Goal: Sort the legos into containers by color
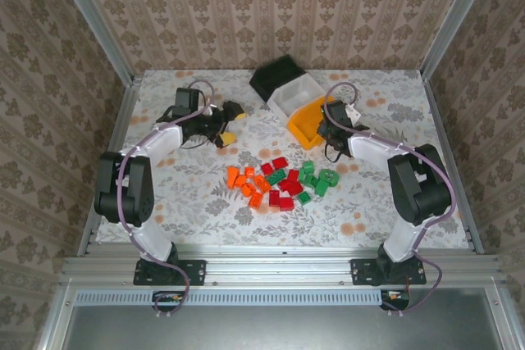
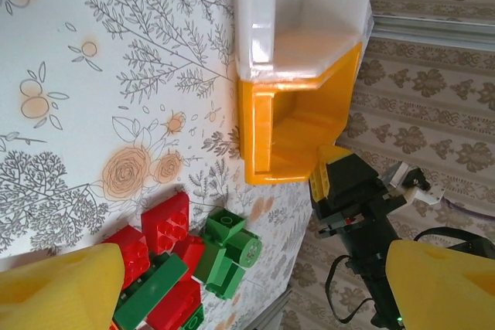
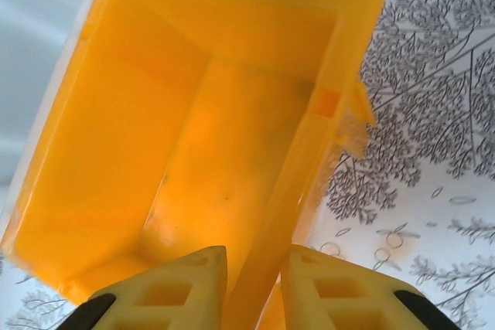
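Observation:
The legos lie in a loose pile mid-table: orange ones (image 1: 246, 182) on the left, red ones (image 1: 283, 190) in the middle, green ones (image 1: 316, 178) on the right. At the back stand three containers in a touching row: black (image 1: 275, 75), white (image 1: 297, 94) and orange-yellow (image 1: 308, 125). My right gripper (image 1: 330, 125) is shut on the orange-yellow container's right wall (image 3: 309, 160), one finger (image 3: 170, 291) inside and one outside. That container is empty. My left gripper (image 1: 232, 123) hangs open over the table left of the containers, holding nothing.
In the left wrist view, red legos (image 2: 166, 226) and green legos (image 2: 228, 249) lie between my spread fingers (image 2: 62, 287), with the white container (image 2: 309, 5) and the orange-yellow container (image 2: 294, 137) beyond. A patterned cloth (image 1: 180, 194) covers the table. Metal frame posts stand at the back corners.

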Controlling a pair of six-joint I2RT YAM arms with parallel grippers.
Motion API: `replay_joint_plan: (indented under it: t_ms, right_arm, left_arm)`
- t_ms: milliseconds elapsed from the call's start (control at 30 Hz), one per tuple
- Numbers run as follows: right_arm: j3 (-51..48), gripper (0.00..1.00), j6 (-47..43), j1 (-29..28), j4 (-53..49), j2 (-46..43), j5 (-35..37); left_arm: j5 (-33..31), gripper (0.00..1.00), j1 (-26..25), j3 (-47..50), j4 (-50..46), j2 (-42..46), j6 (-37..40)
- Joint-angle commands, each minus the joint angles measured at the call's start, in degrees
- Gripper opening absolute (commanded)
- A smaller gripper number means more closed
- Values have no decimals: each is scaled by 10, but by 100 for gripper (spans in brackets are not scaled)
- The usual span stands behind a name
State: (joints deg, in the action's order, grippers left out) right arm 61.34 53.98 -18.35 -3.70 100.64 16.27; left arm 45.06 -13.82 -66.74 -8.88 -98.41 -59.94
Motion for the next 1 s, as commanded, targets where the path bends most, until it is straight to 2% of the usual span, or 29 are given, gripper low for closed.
replay_joint_plan:
  t_ms: [0,200,267,400,567,833,867,967]
  right_arm:
    - [7,24,-82,7,-55,29,-6]
    - [57,24,-207,13,-53,70,-58]
    - [81,19,-248,15,-67,85,-62]
    - [117,16,-312,23,-85,114,-72]
    - [145,13,-354,24,-88,139,-83]
    - [178,15,-373,30,-113,152,-68]
    - [178,18,-367,31,-120,150,-69]
    - [156,45,-353,32,-111,125,-70]
  left_arm:
    - [18,90,13,-18,-20,8,21]
    - [21,90,31,-20,-19,26,21]
    - [19,90,34,-22,-22,33,26]
    - [19,90,40,-31,-33,36,37]
    - [22,90,48,-34,-35,36,41]
    - [22,90,50,-34,-34,36,42]
    - [22,90,49,-35,-35,36,42]
    - [22,90,49,-34,-34,37,42]
